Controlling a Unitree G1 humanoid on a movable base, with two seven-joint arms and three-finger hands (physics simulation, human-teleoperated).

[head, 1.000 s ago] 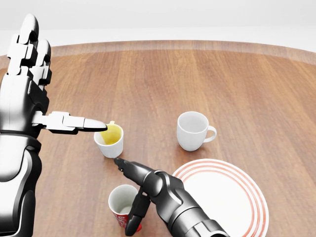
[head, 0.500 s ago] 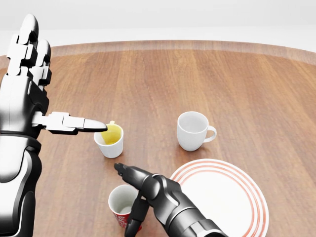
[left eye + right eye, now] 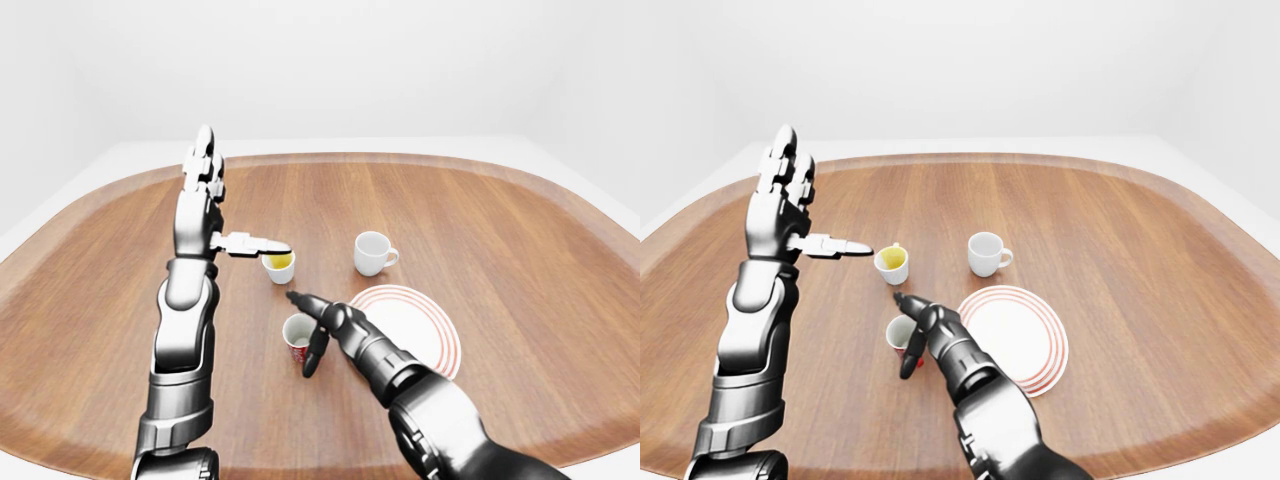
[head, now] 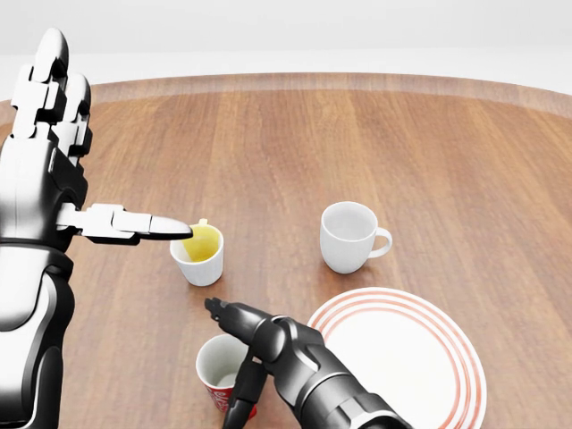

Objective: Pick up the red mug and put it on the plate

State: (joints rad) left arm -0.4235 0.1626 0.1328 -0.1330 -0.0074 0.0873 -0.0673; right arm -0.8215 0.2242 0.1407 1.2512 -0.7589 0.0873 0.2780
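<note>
Since a second ago, only the right hand (image 4: 239, 357) has drawn nearer, fingers spread about the red mug (image 4: 222, 371), not gripping. Brown wooden tabletop (image 3: 480, 220), rounded, in a plain white room. Left hand (image 4: 54, 134) raised, fingers open. Farther: yellow cup (image 4: 198, 252), white mug (image 4: 349, 236). Plate (image 4: 429, 357) right of the red mug, whose writing is unreadable.

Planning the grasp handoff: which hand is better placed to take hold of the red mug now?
The right hand. Its open fingers already stand at the red mug, with the plate just to the mug's right in the head view. The left hand is raised, open, up by the yellow-lined cup.
</note>
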